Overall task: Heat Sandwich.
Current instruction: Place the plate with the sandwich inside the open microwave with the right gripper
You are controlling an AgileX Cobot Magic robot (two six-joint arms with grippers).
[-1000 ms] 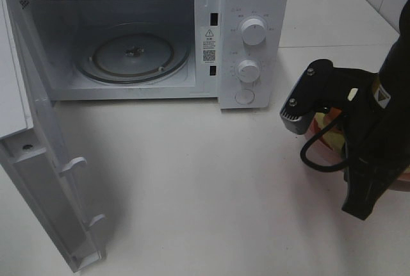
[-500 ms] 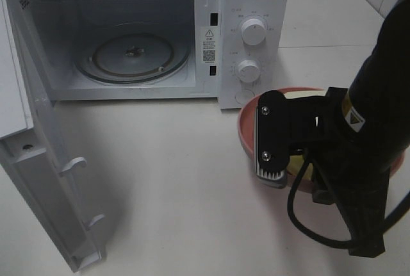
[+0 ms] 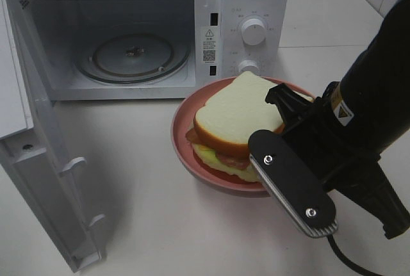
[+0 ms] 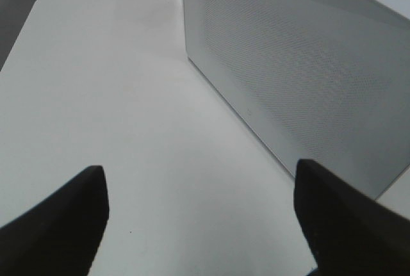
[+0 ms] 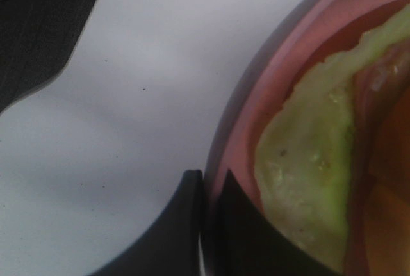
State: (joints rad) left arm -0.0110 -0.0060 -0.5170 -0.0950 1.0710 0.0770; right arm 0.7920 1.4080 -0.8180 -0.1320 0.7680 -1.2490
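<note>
My right pincer (image 5: 206, 189), clenched on the rim of the pink plate (image 3: 182, 138). The sandwich (image 3: 238, 119) lies on that plate, just beyond my fingertips, with the open microwave (image 3: 253, 0) farther ahead. My left pincer (image 4: 198, 173), released, jaws wide apart, beside the microwave's perforated wall.

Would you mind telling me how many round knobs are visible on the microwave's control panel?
2. The upper knob sits high on the control panel; the lower knob peeks out just above the sandwich, which may hide further controls below.
</note>
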